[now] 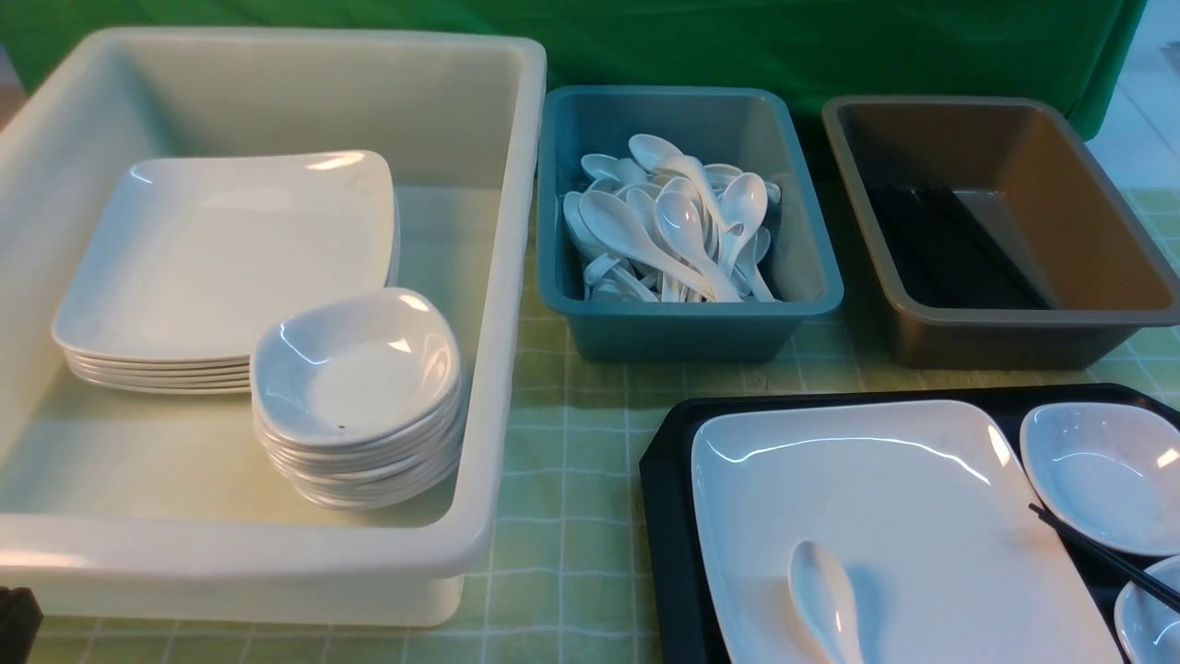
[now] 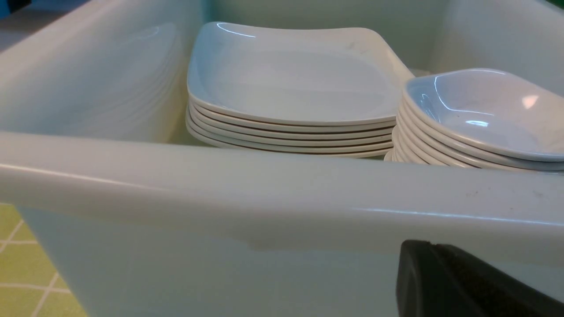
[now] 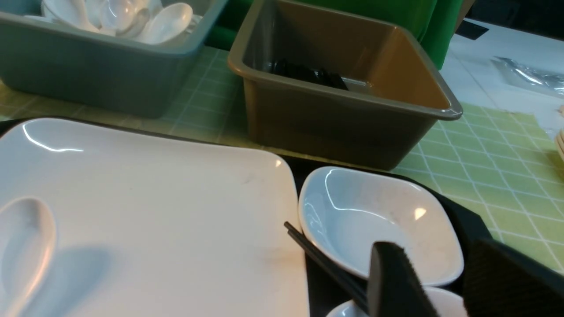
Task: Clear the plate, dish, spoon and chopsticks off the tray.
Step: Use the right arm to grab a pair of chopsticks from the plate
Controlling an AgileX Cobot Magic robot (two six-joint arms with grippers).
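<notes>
The right end effector [image 3: 445, 286] hangs with its black jaws apart and nothing between them, just above the near rim of the dish [image 3: 379, 220]. The chopsticks [image 3: 326, 264], two thin black sticks, slant past that rim and vanish behind one finger. Beside them lies the plate [image 3: 145, 211], a large glossy white square with rounded corners. The spoon [image 3: 26, 246], short and white with a deep bowl, rests on the plate's near part. All sit on the black tray [image 1: 668, 516] at the right of the worktop [image 1: 572, 443].

The left end effector [image 2: 440, 277] is closed and empty, close against the outer wall of the white tub [image 2: 264, 193].

Only the front view shows the whole layout: the teal tub [image 1: 811, 295] full of spoons, the brown tub [image 1: 1014, 323] holding black sticks, and a second small dish [image 1: 1152, 618] under the chopsticks' near end. Both the front view and the left wrist view show the layered rims of the stacked plates [image 2: 291, 132] and stacked dishes [image 2: 440, 145] inside the white tub.
</notes>
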